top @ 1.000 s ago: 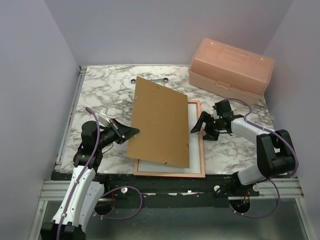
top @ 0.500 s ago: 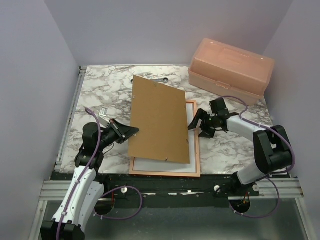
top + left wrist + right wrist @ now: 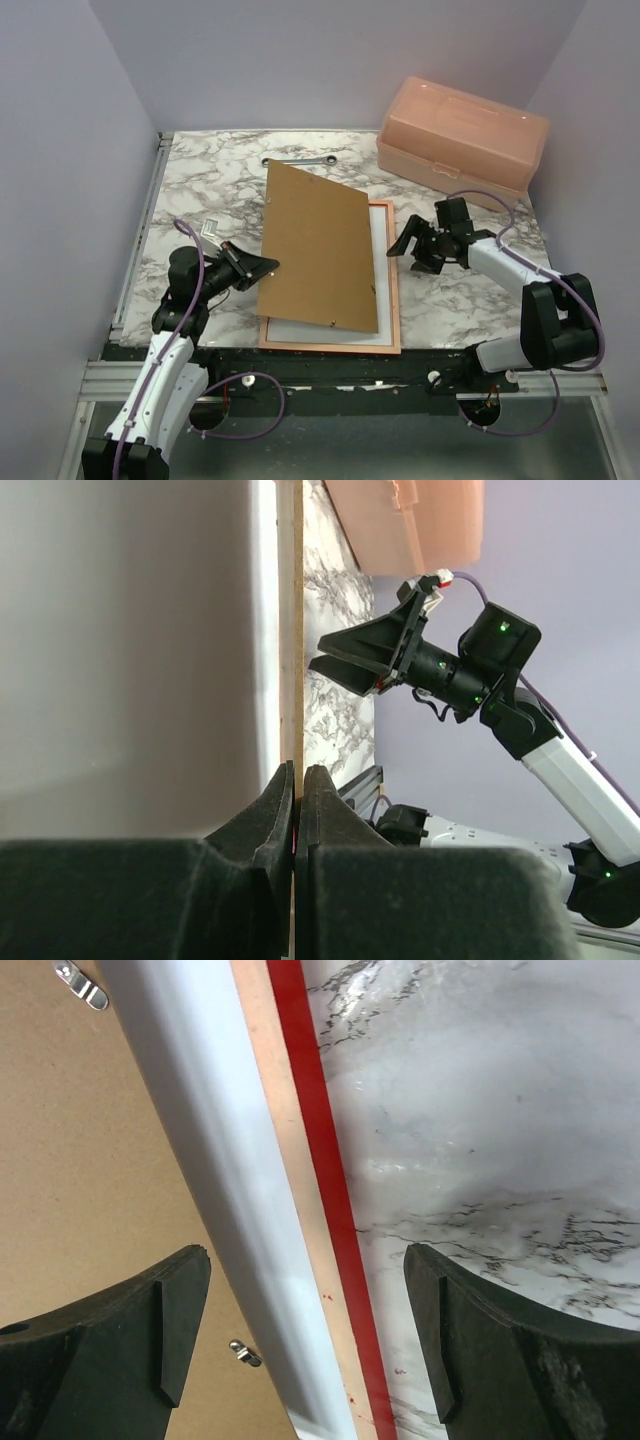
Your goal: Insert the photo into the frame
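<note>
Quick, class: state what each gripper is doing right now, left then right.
Left gripper: closed on the edge of the flat brown hardboard backing board.
Right gripper: open, holding nothing.

We see white shells on the long links of the left arm [image 3: 160,385] and right arm [image 3: 497,262], with black joints. A purple cable [image 3: 468,583] runs along each. Fingers [image 3: 95,1345] are matte black wedges. Green lights [image 3: 498,628] dot the right arm's joints.

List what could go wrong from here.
The left gripper pinches the backing board only at its thin edge, so it may slip. The board lies skewed across the frame; lowered so, it could catch on a rail. The open right gripper over the frame's right rail might nudge it.
</note>
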You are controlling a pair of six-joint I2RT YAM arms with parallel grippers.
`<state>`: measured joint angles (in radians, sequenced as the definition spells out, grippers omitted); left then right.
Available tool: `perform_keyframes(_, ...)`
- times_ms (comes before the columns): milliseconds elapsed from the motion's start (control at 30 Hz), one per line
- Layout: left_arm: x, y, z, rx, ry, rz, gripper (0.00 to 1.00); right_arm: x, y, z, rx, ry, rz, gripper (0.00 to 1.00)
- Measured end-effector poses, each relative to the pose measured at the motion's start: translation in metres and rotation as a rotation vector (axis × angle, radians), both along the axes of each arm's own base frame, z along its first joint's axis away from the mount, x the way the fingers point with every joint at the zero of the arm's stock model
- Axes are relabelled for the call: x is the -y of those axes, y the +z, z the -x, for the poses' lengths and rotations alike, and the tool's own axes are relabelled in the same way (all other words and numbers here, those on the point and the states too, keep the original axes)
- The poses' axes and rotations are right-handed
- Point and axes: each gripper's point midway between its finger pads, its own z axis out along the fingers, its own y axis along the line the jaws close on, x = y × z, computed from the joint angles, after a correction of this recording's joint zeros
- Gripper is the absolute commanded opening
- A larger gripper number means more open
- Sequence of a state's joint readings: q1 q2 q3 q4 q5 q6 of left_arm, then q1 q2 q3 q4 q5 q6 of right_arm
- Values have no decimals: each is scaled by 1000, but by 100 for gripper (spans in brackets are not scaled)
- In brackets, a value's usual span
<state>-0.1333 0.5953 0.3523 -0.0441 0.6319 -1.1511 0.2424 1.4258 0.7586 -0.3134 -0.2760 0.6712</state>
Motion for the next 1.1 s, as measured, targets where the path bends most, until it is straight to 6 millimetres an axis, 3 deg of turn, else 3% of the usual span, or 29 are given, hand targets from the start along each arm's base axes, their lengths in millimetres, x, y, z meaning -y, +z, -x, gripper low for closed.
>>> perform_keyframes(133,1,-10,0,-21,-1,5,0,4,2,6,-1,0,-25,85)
perform_keyframes(333,11,-27,1,-64,-36,16,0,-7,0,25,-35,38,-115,84)
perform_keyframes(467,22,-26,4,-60,-74,24,0,-12,-4,34,-65,45,-157,83)
perform_keyframes(833,24,-24,8,-45,-69,23,0,-21,-13,42,-96,41,-236,81)
perform_keyframes(1100,19,-45,10,-69,-31,8,0,-25,-12,39,-82,44,-262,81)
